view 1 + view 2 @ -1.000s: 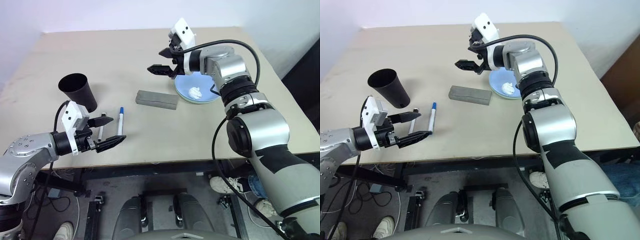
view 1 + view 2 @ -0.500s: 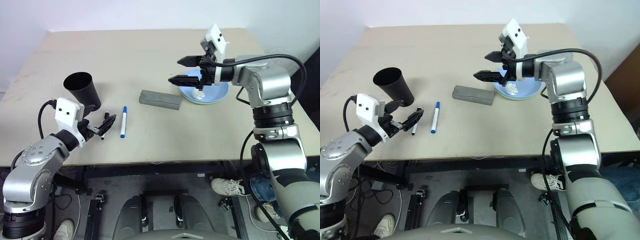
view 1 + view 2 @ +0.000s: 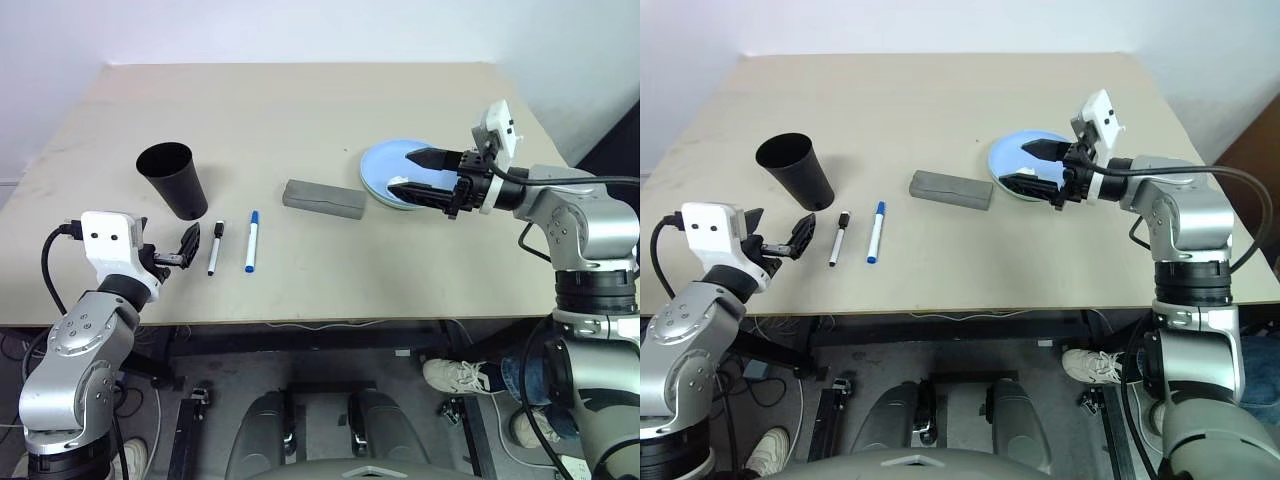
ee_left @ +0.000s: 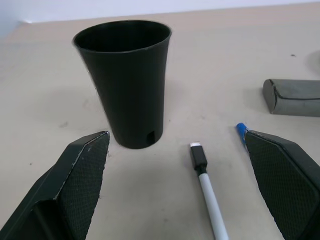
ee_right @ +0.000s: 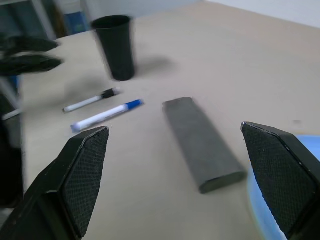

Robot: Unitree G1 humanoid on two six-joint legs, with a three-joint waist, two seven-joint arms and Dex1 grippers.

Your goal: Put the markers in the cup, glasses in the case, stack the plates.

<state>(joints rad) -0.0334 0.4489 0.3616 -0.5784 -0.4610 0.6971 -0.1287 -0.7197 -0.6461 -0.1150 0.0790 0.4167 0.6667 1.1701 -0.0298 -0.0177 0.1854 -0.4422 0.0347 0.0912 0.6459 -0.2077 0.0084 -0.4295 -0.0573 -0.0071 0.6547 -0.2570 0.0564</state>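
The black cup [image 3: 172, 183] stands upright at the left of the table. Right of it lie two markers side by side, one black-capped [image 3: 213, 250] and one blue-capped [image 3: 251, 243]. My left gripper [image 3: 168, 245] hovers open near the front edge, pointing at the cup [image 4: 127, 85] and the black-capped marker [image 4: 207, 187]. The grey case [image 3: 322, 198] lies shut in the middle. A light blue plate [image 3: 378, 162] sits to its right. My right gripper [image 3: 402, 169] hangs open over this plate, aimed towards the case [image 5: 200, 142]. The glasses are hidden.
The beige table [image 3: 300, 110] stretches wide behind the objects. Its front edge [image 3: 300, 322] runs just below the markers and my left gripper. A dark opening lies past the table's right edge.
My right gripper drew back and to the right, from beyond the case to above the plate. My left gripper swung round to face the cup and markers. The head view shifted too.
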